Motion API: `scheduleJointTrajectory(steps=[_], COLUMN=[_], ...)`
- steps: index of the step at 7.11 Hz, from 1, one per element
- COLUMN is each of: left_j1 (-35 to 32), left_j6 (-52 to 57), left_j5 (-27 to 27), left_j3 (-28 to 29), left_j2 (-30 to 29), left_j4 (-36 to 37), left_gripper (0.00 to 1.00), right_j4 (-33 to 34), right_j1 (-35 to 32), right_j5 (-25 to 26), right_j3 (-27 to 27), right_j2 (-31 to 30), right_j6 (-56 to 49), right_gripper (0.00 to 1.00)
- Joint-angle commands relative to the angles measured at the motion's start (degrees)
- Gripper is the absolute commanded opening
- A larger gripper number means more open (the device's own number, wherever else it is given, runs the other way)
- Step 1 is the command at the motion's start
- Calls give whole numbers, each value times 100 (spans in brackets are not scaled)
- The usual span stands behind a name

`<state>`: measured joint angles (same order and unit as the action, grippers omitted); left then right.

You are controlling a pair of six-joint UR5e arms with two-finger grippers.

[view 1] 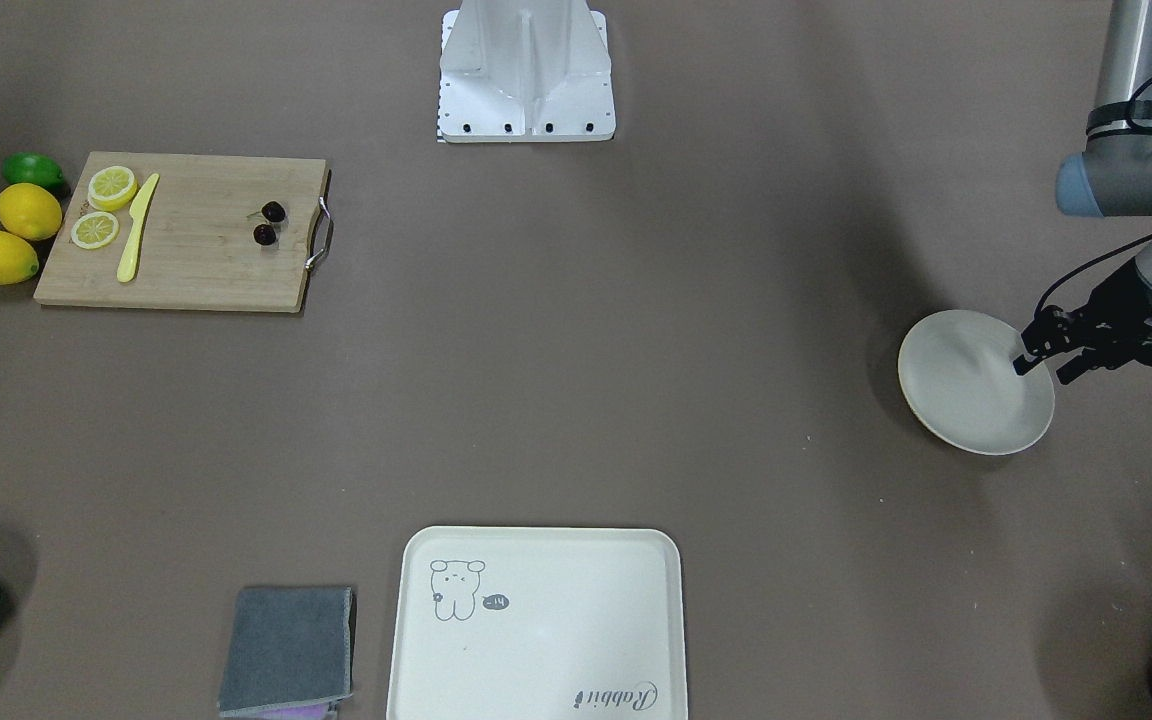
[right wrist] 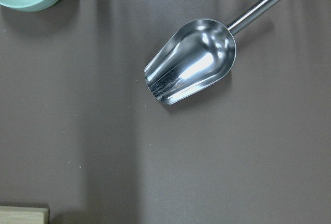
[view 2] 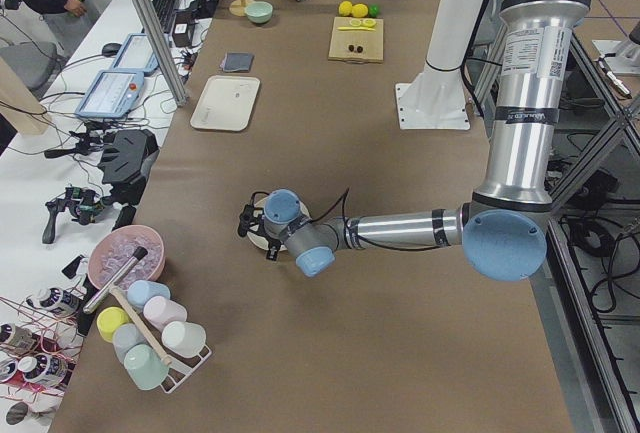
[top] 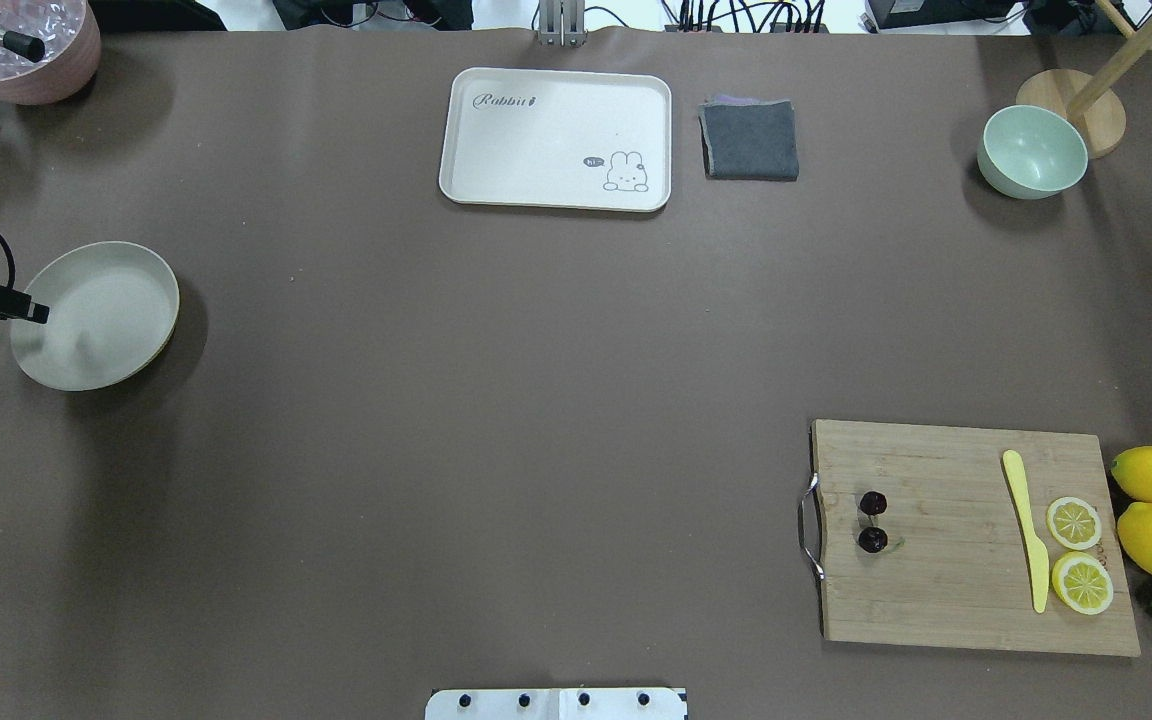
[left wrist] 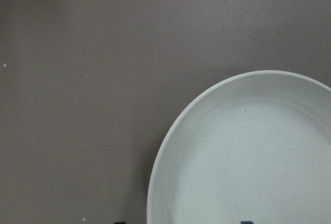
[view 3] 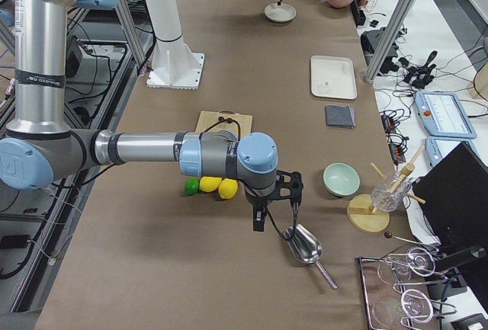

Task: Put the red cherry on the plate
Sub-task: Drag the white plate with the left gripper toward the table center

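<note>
Exterior front-facing: left hand (view 1: 1043,369) spread astride plate (view 1: 966,398) rim, right of frame; we fear thin-rim pinch slipping, plate tilting.

Bright, even light from above falls on the brown table (top: 536,400), and soft, dark shadows lie close beside the plate (top: 96,315) and the green bowl (top: 1032,150). The metal scoop (right wrist: 191,61) carries white streaks of glare, sharp in the right wrist view. The left wrist view is dimmer, grainy and slightly soft, darkest toward its left side.
</note>
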<state>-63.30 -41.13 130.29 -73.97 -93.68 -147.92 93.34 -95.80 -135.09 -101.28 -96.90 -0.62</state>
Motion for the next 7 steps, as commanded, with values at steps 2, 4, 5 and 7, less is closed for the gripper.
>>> scheduleJointTrajectory(steps=[2,4,5,7], left_j1=[11,19,63,72], left_j6=[8,-26,-18,-53], left_j5=[6,6,6,6], left_j3=[84,84,110,163], left_j2=[17,-18,-18,-62], left_j4=[0,18,26,35], left_gripper=[52,36,25,0], right_j4=[0,0,0,0], right_j1=[0,0,0,0], right_j5=[0,0,0,0], right_j3=[3,3,3,-6], right_j2=[-5,-5,-5,13], right_j6=[0,0,0,9], right_gripper=[100,100,100,100])
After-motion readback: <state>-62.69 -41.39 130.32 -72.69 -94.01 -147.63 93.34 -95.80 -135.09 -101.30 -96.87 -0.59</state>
